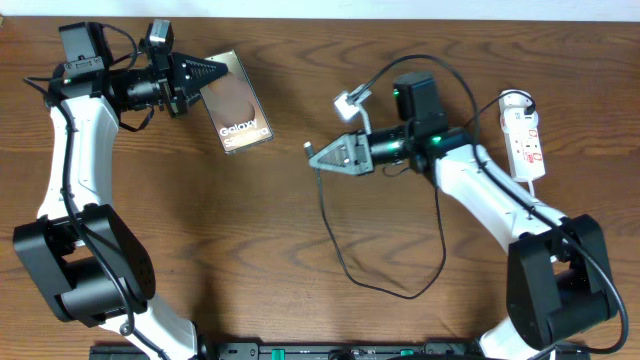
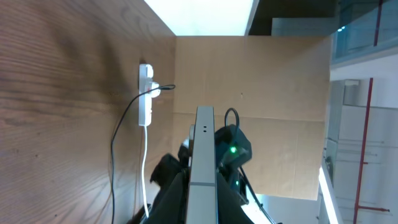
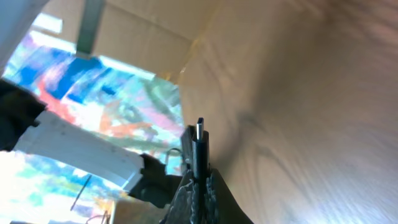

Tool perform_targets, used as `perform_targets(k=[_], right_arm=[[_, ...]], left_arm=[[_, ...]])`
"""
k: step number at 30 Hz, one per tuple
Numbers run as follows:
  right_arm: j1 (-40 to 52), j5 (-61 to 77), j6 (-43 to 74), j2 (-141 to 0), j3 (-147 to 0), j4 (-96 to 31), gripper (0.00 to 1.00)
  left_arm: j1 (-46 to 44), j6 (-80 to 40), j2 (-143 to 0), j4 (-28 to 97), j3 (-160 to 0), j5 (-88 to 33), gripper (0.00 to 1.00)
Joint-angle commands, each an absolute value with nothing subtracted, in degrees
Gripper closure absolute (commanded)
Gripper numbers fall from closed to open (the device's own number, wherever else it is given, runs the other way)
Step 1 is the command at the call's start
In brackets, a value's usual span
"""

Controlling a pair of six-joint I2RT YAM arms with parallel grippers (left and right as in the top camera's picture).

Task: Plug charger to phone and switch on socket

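Note:
The phone (image 1: 240, 106), dark brownish with white "Galaxy" lettering, is held at its far-left end by my left gripper (image 1: 205, 72), which is shut on it. In the left wrist view the phone (image 2: 203, 149) shows edge-on between the jaws. My right gripper (image 1: 322, 156) is shut on the charger plug tip (image 3: 199, 146), which points mainly toward the far edge of the table, with a gap between it and the phone. The black charger cable (image 1: 345, 262) loops down over the table and back up to the socket (image 1: 524, 135), a white power strip at the right, also in the left wrist view (image 2: 145, 93).
The socket's thick white cord (image 1: 530, 195) runs down along the right arm. A small white block (image 1: 352, 99) sits above the right gripper. The brown wooden table (image 1: 260, 230) spans the whole view. A cardboard wall (image 2: 249, 99) stands beyond the table.

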State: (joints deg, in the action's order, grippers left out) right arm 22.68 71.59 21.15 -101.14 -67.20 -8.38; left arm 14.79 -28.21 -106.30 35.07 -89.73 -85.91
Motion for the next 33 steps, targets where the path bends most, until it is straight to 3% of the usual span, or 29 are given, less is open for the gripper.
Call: perform_targets(k=[1, 4, 8, 17, 19, 22, 25, 29, 33], right_arm=[[25.02, 75.37, 27.44, -101.14, -66.78, -3.77, 0.99], [25.26, 75.40, 36.49, -100.62, -66.78, 4.78, 0.99], [24.32, 75.37, 40.18, -96.79, -66.78, 8.49, 0.99], [23.55, 66.35, 26.98, -81.21, -63.42, -13.52, 0.99], [22.70, 65.45, 26.96, -76.88, -59.18, -12.71, 0.99], [20.88, 65.41, 31.81, -69.73, -50.72, -6.26, 0.99], [20.49, 65.21, 41.85, -65.73, -42.13, 8.23, 0.99], [23.46, 62.94, 53.91, -67.96, -34.35, 29.93, 0.99], [27.44, 59.75, 58.26, -74.63, -33.69, 39.22, 0.99]], left_arm=[[14.66, -26.37, -105.01, 35.14, -90.70, -90.11, 0.93], [14.46, -26.63, -104.88, 35.18, -90.70, -90.11, 0.93], [13.26, -26.57, -104.05, 35.11, -90.70, -90.11, 0.93], [9.65, -23.99, -101.16, 35.11, -90.70, -90.13, 0.93], [9.39, -23.99, -100.77, 35.11, -90.70, -90.13, 0.93], [9.04, -23.51, -100.62, 35.18, -90.70, -90.13, 0.93], [7.86, -22.22, -100.62, 35.16, -90.65, -90.13, 0.93], [5.41, -20.99, -100.62, 35.09, -90.65, -90.08, 0.93], [4.36, -21.04, -100.62, 34.85, -90.65, -90.02, 0.93]])
